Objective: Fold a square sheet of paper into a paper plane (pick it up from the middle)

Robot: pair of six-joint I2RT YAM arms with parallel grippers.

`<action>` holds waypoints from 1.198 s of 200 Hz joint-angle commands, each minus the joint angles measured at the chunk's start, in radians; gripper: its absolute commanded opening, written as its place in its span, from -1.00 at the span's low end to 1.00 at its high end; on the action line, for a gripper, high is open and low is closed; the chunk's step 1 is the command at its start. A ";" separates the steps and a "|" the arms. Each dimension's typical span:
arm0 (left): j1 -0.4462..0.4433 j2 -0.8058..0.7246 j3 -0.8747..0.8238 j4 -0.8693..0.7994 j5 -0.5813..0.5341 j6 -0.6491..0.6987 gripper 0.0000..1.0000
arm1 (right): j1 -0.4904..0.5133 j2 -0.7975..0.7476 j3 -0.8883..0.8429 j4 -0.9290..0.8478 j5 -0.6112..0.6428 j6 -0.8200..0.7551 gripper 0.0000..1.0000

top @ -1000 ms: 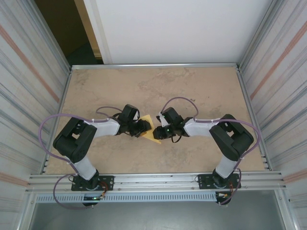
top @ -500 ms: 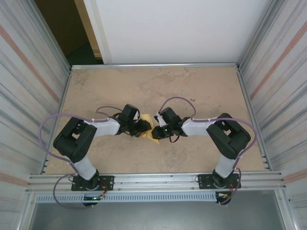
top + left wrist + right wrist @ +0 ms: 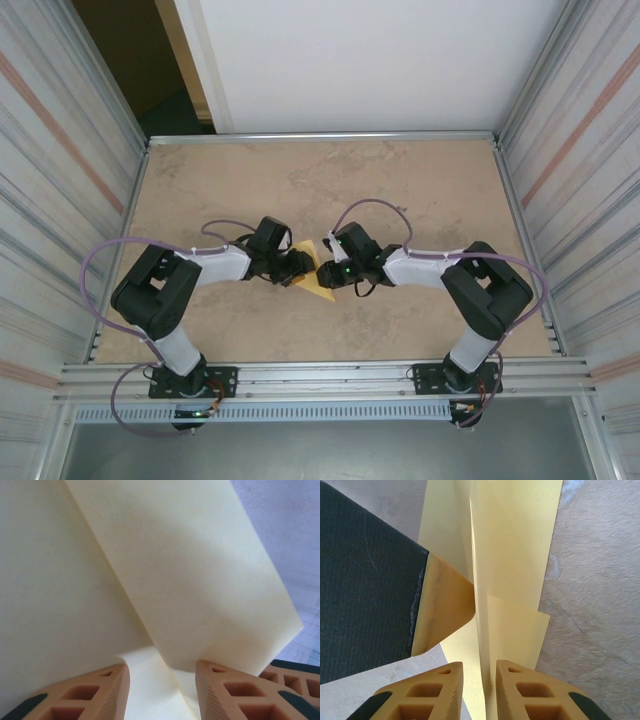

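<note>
The pale-yellow square sheet of paper (image 3: 321, 290) is folded into a narrow, pointed paper-plane shape and rests between my two grippers at the table's middle. My left gripper (image 3: 303, 266) presses on it, part open, from the left. In the left wrist view the folded flaps (image 3: 175, 580) fill the frame, and the left gripper (image 3: 162, 687) has smooth paper beneath its parted fingers. In the right wrist view the paper (image 3: 512, 555) stands upright, its centre crease running down into my right gripper (image 3: 480, 690), whose jaws are still closing around it. The left gripper's orange finger (image 3: 445, 605) presses the paper's left side.
The tan marbled tabletop (image 3: 400, 180) surrounds the arms, bounded by metal rails and corrugated side walls (image 3: 585, 150). The left gripper's dark body (image 3: 365, 590) sits close beside the right gripper's fingers. Purple cables loop off both arms.
My right gripper has moved a little left onto the paper and narrowed its jaws around the crease. The left gripper has kept its place.
</note>
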 commanded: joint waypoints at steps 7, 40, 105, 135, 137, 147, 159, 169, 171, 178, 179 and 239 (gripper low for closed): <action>-0.006 0.030 -0.022 -0.111 -0.036 0.014 -0.17 | 0.011 0.036 0.014 0.002 -0.029 -0.001 -0.56; -0.005 0.029 -0.022 -0.107 -0.032 0.014 -0.17 | 0.010 0.055 0.020 0.012 -0.042 0.004 -0.61; -0.005 -0.010 -0.005 -0.118 -0.029 0.019 -0.16 | -0.005 0.060 -0.007 0.021 -0.072 0.005 -0.81; -0.002 -0.070 0.031 -0.141 -0.031 0.044 -0.11 | -0.009 0.066 -0.016 0.015 -0.093 -0.004 -0.85; -0.002 -0.074 0.034 -0.143 -0.031 0.046 -0.09 | -0.009 0.067 -0.016 0.014 -0.094 -0.006 -0.86; 0.004 -0.103 0.038 -0.150 -0.038 0.052 -0.06 | -0.008 0.068 -0.017 0.007 -0.096 -0.009 -0.86; 0.015 -0.138 0.030 -0.148 -0.045 0.052 -0.02 | -0.009 0.068 -0.017 0.001 -0.098 -0.015 -0.87; 0.027 -0.163 0.016 -0.139 -0.045 0.049 0.00 | -0.010 0.069 -0.015 -0.007 -0.098 -0.019 -0.89; 0.030 -0.168 0.011 -0.137 -0.045 0.048 0.00 | -0.009 0.069 -0.015 -0.009 -0.096 -0.019 -0.89; 0.039 -0.183 -0.005 -0.125 -0.043 0.044 0.00 | -0.009 0.071 -0.012 -0.015 -0.095 -0.020 -0.89; 0.040 -0.185 -0.009 -0.124 -0.043 0.044 0.00 | -0.009 0.071 -0.012 -0.016 -0.095 -0.021 -0.89; 0.063 -0.225 -0.127 0.067 0.042 -0.026 -0.09 | -0.040 0.091 -0.039 0.021 -0.160 0.015 -0.91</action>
